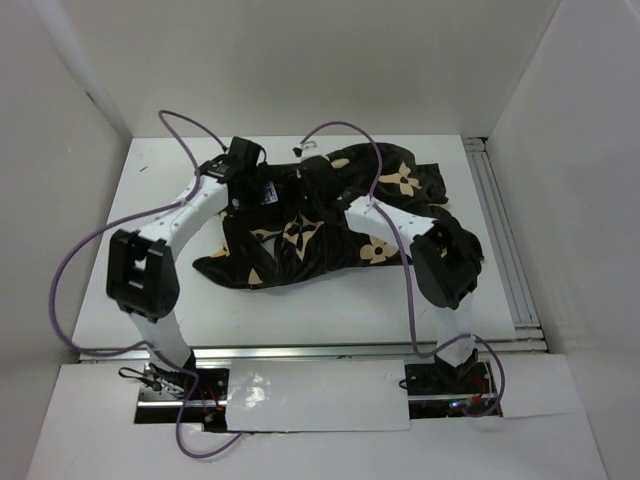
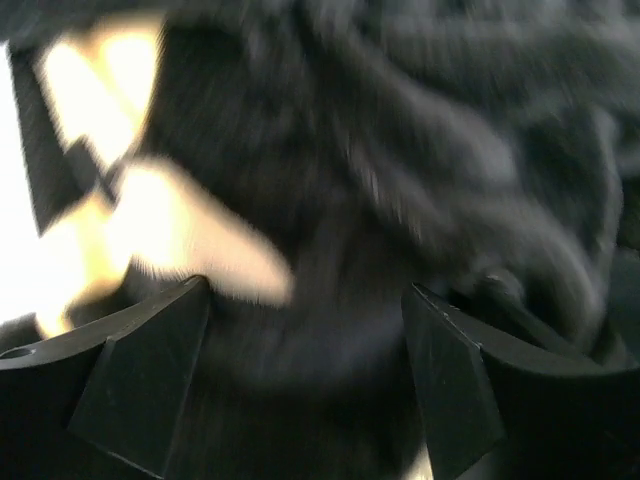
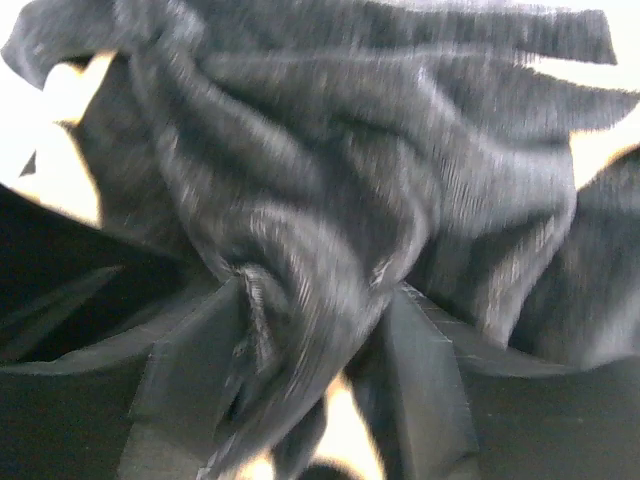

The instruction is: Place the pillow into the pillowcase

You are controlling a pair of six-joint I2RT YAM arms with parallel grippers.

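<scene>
The pillowcase (image 1: 300, 250), dark plush with tan flower motifs, lies crumpled across the middle of the white table. At its back left my left gripper (image 1: 258, 185) hovers over the fabric. In the left wrist view that gripper (image 2: 305, 380) is open, its fingers (image 2: 140, 390) wide apart, with blurred dark plush (image 2: 400, 150) beyond them. My right gripper (image 1: 312, 178) reaches into the back centre of the cloth. In the right wrist view it (image 3: 310, 370) is closing on a bunched fold of the pillowcase (image 3: 330, 230). The pillow is out of view.
White walls box in the table (image 1: 150, 300) on the left, back and right. An aluminium rail (image 1: 503, 235) runs along the right side and another (image 1: 330, 352) along the front by the arm bases. Purple cables (image 1: 75, 260) loop off both arms.
</scene>
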